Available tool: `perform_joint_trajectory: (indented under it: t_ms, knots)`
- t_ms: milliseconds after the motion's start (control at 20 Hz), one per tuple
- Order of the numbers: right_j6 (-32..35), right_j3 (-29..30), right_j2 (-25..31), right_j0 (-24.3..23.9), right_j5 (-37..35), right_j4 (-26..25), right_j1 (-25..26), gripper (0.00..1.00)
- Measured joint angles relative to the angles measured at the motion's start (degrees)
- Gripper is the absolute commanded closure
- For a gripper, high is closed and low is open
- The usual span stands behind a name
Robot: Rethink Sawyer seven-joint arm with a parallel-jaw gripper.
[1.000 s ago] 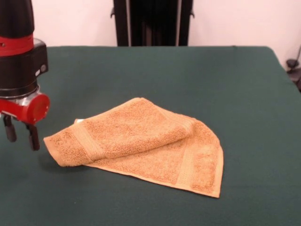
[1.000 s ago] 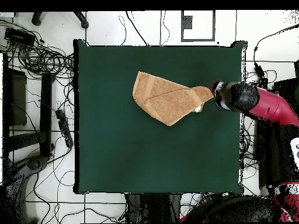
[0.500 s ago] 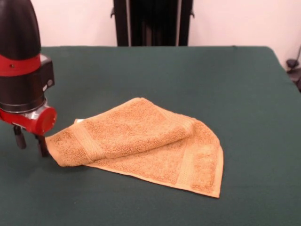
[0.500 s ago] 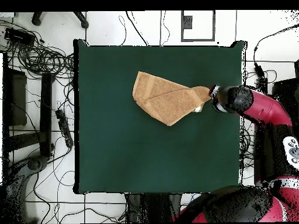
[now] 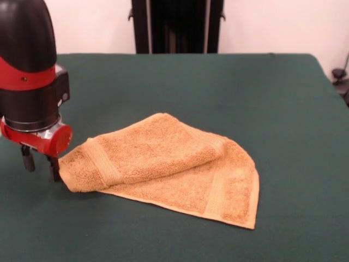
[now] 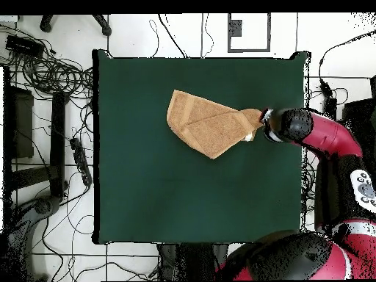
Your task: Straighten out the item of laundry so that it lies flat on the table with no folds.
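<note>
Surface: the table (image 5: 180, 82), a wide dark green felt-like top, with a pale wall and a dark upright stand (image 5: 177, 24) behind its far edge in the front view.

Floor around it: in the overhead view, pale tiles strewn with black cables (image 6: 44, 66) beside the table's side farthest from the gripper.

Washcloth: the orange-tan terry item of laundry (image 5: 163, 166) lies on the table, folded over itself, so an upper layer covers much of a lower one.

Washcloth, upper layer: it runs from a rounded folded corner at the gripper's side across to the cloth's middle; a flat woven band (image 5: 103, 161) crosses it close to that corner.

Washcloth, lower layer: it spreads flat on the felt away from the gripper and ends in a hemmed point at the cloth's near end in the front view; a second woven band (image 5: 215, 191) lies along it.

Washcloth, place: in the overhead view it sits in the table's half away from the robot's base, reaching from about the middle toward the arm's edge.

Gripper: the gripper (image 5: 41, 164) hangs low over the table under a red collar, its two dark fingers (image 5: 27, 158) spread apart, one touching or just beside the folded corner, nothing between them.

Arm: red and black, it reaches in over the table edge nearest the cloth's folded corner.

Writing and containers: no lettering can be read on the cloth or the arm.
</note>
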State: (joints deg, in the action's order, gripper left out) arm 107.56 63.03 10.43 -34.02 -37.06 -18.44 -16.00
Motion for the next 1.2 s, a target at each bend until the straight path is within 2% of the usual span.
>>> perform_joint_trajectory:
  t_ms: [400,850,1200]
  knots:
    - [0.0,0.62,-0.02,-0.01,0.0,0.67,-1.73,0.0]
    - [0.0,4.16,-0.09,0.08,-0.01,4.52,-8.91,0.0]
    - [0.0,4.47,-1.4,1.54,-0.02,6.43,-11.81,0.0]
